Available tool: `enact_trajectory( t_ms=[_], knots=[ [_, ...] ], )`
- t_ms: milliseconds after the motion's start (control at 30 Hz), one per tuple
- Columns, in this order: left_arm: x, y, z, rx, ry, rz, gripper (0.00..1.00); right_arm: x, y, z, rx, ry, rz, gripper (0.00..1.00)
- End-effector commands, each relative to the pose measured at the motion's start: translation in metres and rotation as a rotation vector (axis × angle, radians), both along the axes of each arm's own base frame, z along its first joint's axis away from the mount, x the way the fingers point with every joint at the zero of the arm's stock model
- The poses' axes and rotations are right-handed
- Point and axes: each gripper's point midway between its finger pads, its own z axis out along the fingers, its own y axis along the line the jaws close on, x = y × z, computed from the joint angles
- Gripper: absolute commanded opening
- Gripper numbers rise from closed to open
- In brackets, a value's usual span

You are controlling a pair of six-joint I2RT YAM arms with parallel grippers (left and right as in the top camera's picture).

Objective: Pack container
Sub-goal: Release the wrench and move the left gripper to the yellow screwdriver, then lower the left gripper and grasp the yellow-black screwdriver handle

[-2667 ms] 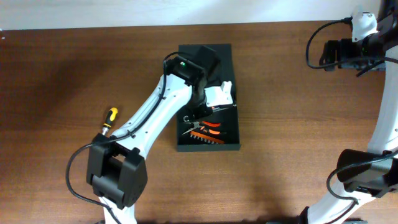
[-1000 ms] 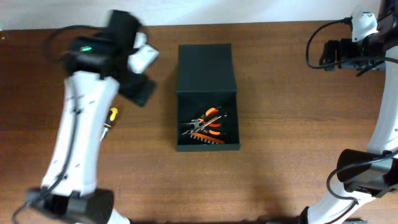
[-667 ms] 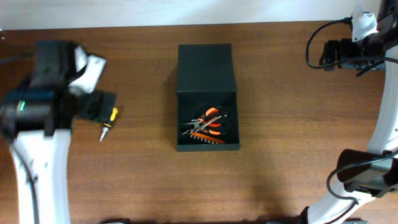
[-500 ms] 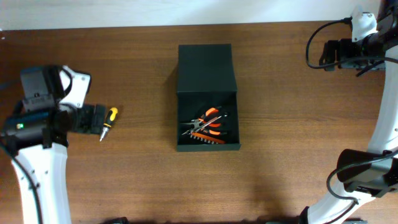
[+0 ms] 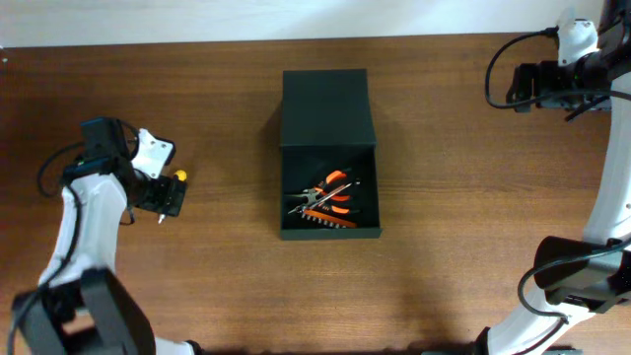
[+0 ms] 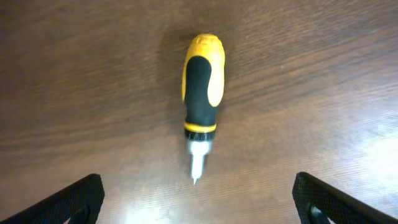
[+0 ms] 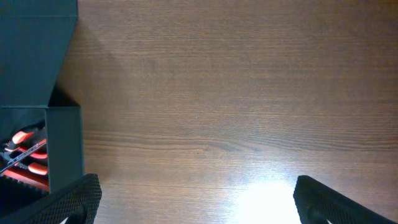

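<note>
Since a moment ago the left arm has swung away from the container [image 5: 325,108] and out to the left of the table [image 5: 444,217]. Its left gripper [image 5: 166,195] now sits right over the yellow-and-black screwdriver [image 5: 178,177]. The dark green box is at mid-table with its flap lid folded open toward the far edge, and orange-handled pliers [image 5: 333,195] already lie inside. The screwdriver is well apart from it.

From the left wrist, the jaws are spread wide and hold nothing. One fingertip [image 6: 68,199] shows at each lower corner, with the screwdriver lying lengthways between them, bit end nearest. The gripper's centre looks closer to the thin bit than to the fat handle (hard to be sure from this angle). Closing there could pinch only the shaft, so the tool might pivot, slip or roll off across the wood.

From the right wrist, the right gripper [image 7: 196,205] is also open and empty, well off to the side, with the container at the left edge. It seems too far off to steady anything.
</note>
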Motion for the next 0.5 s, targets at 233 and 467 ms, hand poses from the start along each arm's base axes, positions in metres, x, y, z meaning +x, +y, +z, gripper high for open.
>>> enact_trajectory(
  t_ms=[233, 467],
  knots=[
    [-0.002, 0.003, -0.052, -0.004, 0.123, -0.063, 0.99, 0.001, 0.002, -0.001, 0.014, -0.002, -0.002, 0.99],
    [-0.002, 0.009, -0.066, 0.018, 0.150, -0.046, 0.99, 0.000, 0.002, -0.001, 0.016, 0.003, -0.002, 0.99]
  ],
)
